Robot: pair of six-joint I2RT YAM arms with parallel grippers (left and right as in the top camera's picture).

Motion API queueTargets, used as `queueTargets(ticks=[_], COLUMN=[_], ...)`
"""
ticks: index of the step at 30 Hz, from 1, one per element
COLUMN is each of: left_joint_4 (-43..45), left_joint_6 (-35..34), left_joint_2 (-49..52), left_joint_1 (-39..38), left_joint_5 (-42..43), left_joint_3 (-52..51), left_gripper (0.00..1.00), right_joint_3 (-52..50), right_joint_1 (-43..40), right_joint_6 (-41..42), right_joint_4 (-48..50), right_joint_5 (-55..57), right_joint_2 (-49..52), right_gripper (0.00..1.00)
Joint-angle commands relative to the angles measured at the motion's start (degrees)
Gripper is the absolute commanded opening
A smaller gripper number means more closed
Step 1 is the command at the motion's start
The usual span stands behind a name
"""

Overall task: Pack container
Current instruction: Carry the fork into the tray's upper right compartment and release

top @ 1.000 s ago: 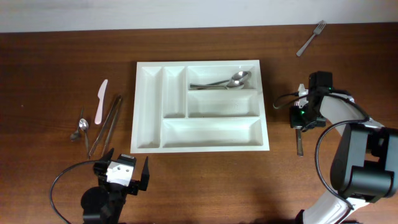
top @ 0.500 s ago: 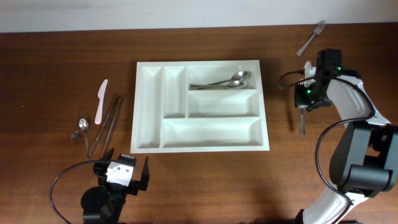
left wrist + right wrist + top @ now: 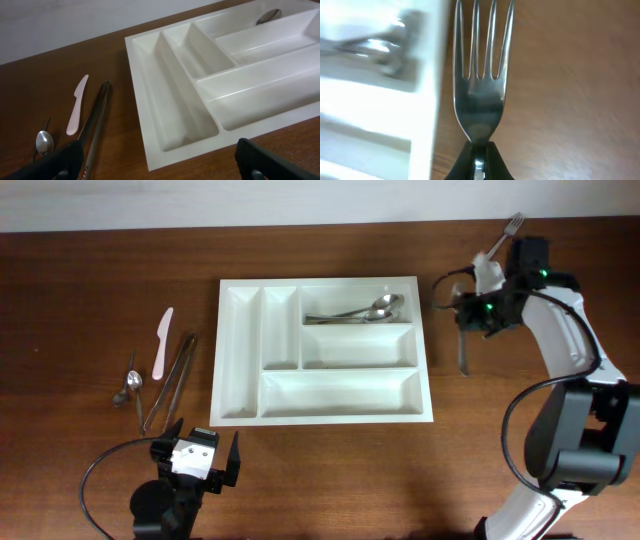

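The container (image 3: 320,418), a big white compartment tray, lies mid-table. Two spoons (image 3: 360,311) rest in its upper right compartment. My right gripper (image 3: 470,320) hovers just off the tray's right side, shut on a metal fork (image 3: 463,355). In the right wrist view the fork (image 3: 482,75) juts out from the shut gripper (image 3: 479,160), with the tray's rim (image 3: 432,100) and the spoons (image 3: 375,47) to its left. Near the front edge, my left gripper (image 3: 195,460) stands open and holds nothing. Its wrist view shows the tray's near corner (image 3: 150,125) between the wide-apart fingers (image 3: 270,160).
A pink plastic knife (image 3: 161,342), metal tongs (image 3: 170,380) and a small spoon (image 3: 130,383) lie left of the tray. The same knife (image 3: 76,105), tongs (image 3: 95,125) and spoon (image 3: 44,142) appear in the left wrist view. Another fork (image 3: 513,222) lies at the far right, partly behind the right arm.
My right arm has carried the fork away from the table's front and leftward, up to the tray's right side. The left arm has not moved.
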Motion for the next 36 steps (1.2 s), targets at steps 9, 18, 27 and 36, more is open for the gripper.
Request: queueTargets(ticks=[9,18,27,36], left_joint_4=[0.2,0.2,0.2,0.2], left_joint_6=[-0.8,-0.8,-0.8,-0.8], left_joint_2=[-0.3,-0.3,-0.3,-0.3], left_joint_1=[0.1,0.1,0.1,0.1], left_joint_5=[0.6,0.6,0.6,0.6], left_joint_3=[-0.3,-0.3,-0.3,-0.3], left_gripper=[0.99,0.99,0.99,0.99], right_joint_3=[7.3,7.1,7.1,7.4], right_joint_1=[14.2,21.6,21.9,22.0], right_joint_6=[-24.3,-48.9,-54.2,-50.4], right_joint_4=[-1.6,-1.9,-5.2,-1.9], right_joint_5=[-6.2,-3.5,-7.4,-11.1], right_joint_2=[-0.3,0.9,8.8,11.1], right_gripper=[0.04,0.04,0.04,0.66])
